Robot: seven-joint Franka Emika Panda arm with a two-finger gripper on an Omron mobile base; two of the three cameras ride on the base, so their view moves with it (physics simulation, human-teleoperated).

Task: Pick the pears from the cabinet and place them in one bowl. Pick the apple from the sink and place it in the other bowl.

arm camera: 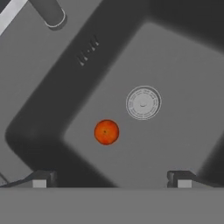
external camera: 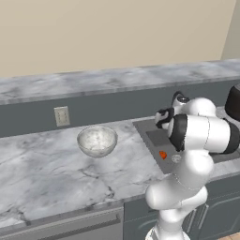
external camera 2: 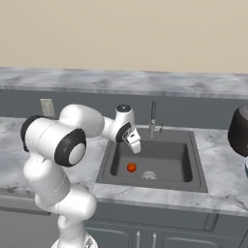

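The apple [arm camera: 106,131], small and red-orange, lies on the floor of the dark grey sink [external camera 2: 145,182], left of the round drain [arm camera: 143,103]. It also shows in both base views [external camera 2: 131,167] [external camera: 162,154]. My gripper [external camera 2: 135,148] hangs open above the basin's left part, pointing down, with nothing between its fingertips [arm camera: 41,179]. In the hand view the apple sits a little above the middle of the gripper [arm camera: 111,180], well below it. The clear glassy bowl [external camera: 97,140] stands empty on the counter left of the sink. The pears are out of view.
A thin grey faucet [external camera 2: 153,117] rises behind the sink. A dark round vessel [external camera 2: 240,131] stands on the counter to the right. A wall outlet [external camera: 61,116] is on the backsplash behind the marble counter [external camera: 47,173].
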